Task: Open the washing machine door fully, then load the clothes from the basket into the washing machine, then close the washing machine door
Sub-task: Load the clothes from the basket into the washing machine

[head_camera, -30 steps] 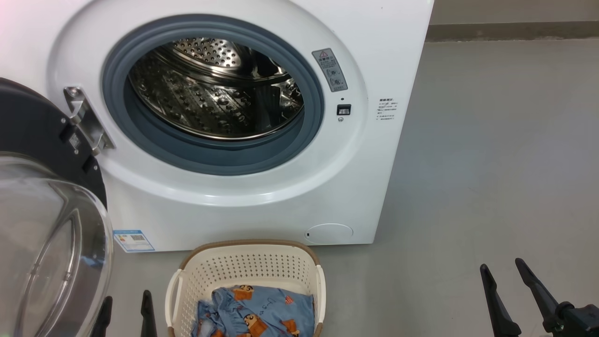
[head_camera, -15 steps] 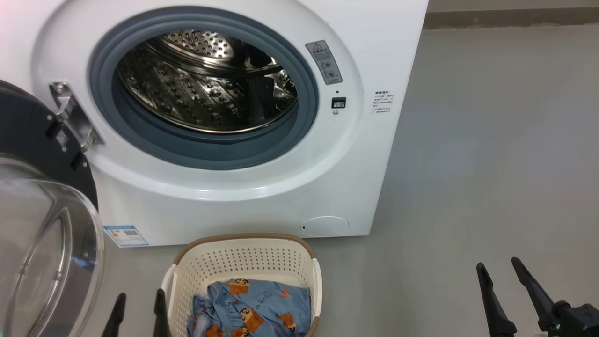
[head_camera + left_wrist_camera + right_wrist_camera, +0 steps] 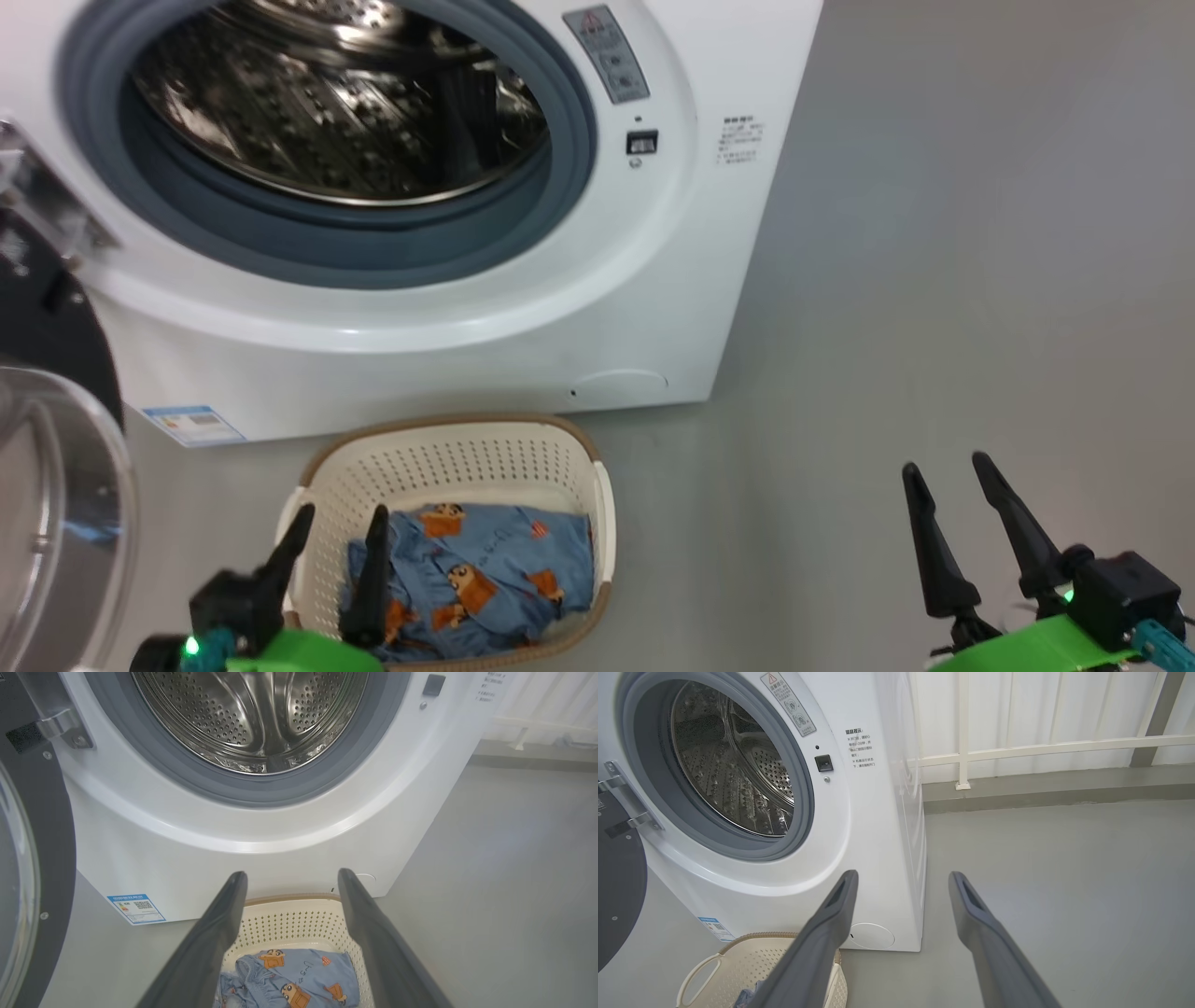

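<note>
The robot's left gripper (image 3: 341, 511), its two long dark fingers spread apart and holding nothing, hangs over the left side of a small cream perforated plastic basket (image 3: 467, 462) with a brown woven-look rim, and no contact with the contents is apparent. Inside the basket lie the clothes (image 3: 485, 569), a soft bundle of light blue fabric printed with orange-and-brown cartoon figures. The right gripper (image 3: 945, 464), likewise spread and empty, waits well off to the right above the bare grey floor (image 3: 934, 280). The basket sits on that floor just in front of the big white front-loading washing machine (image 3: 420, 373), whose perforated steel drum (image 3: 327, 112), ringed by a grey-blue rubber gasket (image 3: 373, 252), shows no laundry in the part that can be seen. The large round washing machine door (image 3: 56, 485), glossy black rim around a bulging clear glass bowl, stands swung out on its hinge at the left. By the look of things, the opening step is done, loading has not yet begun, and closing the door remains.
</note>
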